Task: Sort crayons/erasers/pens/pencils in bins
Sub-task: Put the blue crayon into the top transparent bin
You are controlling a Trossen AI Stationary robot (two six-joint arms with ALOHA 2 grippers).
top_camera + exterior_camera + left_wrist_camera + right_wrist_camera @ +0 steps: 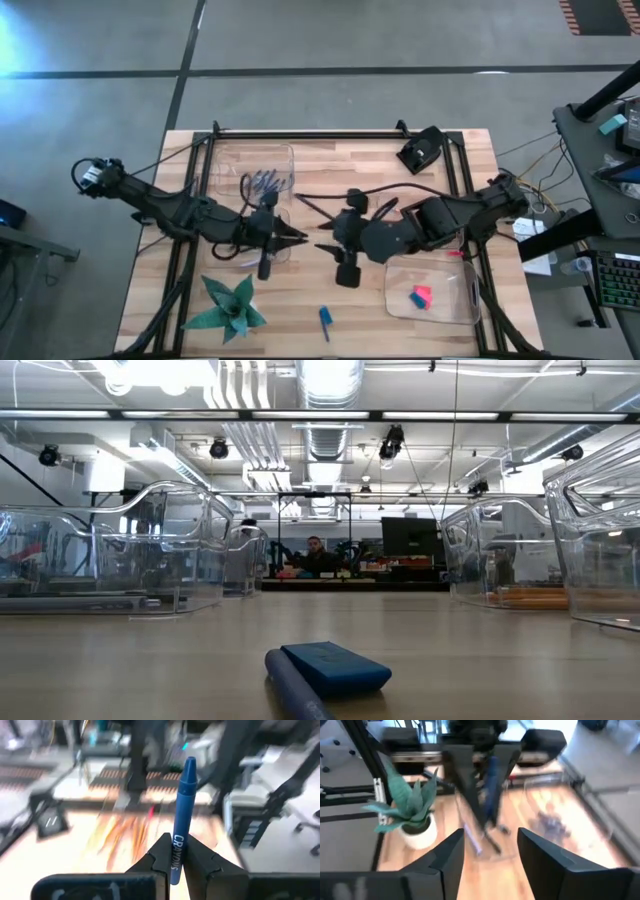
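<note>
Looks like a handoff mid-table: your left gripper [172, 857] is pinched tight on a blue wax crayon with a paper wrapper [182, 815], sticking up from its fingers, while the right gripper [490, 847] facing it has its fingers spread and empty. The clear plastic bin holding blue sticks [262, 170] sits just far of your left arm, so I'd carry the crayon there, go low over the rim and only then let go so it doesn't bounce out. A blue block eraser [335, 666] and another blue stick [295, 685] lie together on the wooden table [300, 310] near the front edge.
</note>
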